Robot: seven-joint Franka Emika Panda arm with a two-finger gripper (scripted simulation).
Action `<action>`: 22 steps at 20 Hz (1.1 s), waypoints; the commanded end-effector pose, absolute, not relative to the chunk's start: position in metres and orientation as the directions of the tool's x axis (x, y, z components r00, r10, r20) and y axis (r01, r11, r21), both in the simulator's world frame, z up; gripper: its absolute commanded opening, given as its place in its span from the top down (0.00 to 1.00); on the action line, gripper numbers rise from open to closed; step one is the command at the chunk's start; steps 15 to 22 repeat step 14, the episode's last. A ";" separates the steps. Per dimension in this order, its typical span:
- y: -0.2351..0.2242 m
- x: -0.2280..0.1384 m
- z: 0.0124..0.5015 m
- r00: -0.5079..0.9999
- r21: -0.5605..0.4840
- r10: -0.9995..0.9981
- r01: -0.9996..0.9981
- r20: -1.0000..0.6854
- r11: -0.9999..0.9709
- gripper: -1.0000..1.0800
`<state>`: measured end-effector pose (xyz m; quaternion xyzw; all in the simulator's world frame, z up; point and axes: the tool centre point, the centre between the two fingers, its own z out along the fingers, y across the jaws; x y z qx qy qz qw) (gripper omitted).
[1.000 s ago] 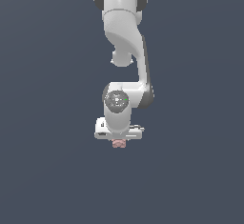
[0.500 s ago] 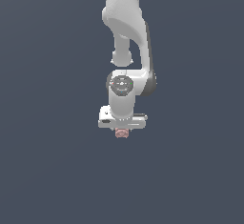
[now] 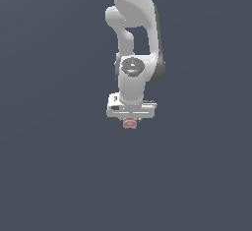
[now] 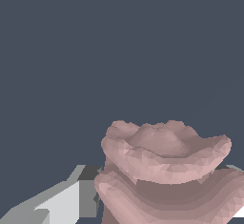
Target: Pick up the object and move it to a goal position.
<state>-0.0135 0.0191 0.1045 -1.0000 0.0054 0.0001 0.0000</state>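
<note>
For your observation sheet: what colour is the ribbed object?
Pale pink object, clearest in the wrist view.

Exterior view distant, apparently facing arm (image 3: pixel 135 43); wrist view close; both share object (image 3: pixel 130 123).

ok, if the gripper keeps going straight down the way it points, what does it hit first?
Nothing shows below it. The gripper points down with the pink ribbed object at its tip; beneath is only plain dark grey backdrop. The way looks free, though depth is unreadable here.
</note>
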 end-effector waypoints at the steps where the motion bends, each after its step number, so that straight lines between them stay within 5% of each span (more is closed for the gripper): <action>1: 0.023 -0.025 0.112 1.000 0.000 -0.011 -0.011 0.000 -1.000 1.00; 22: 0.032 -0.045 0.126 1.000 0.000 -0.011 -0.011 0.000 -1.000 1.00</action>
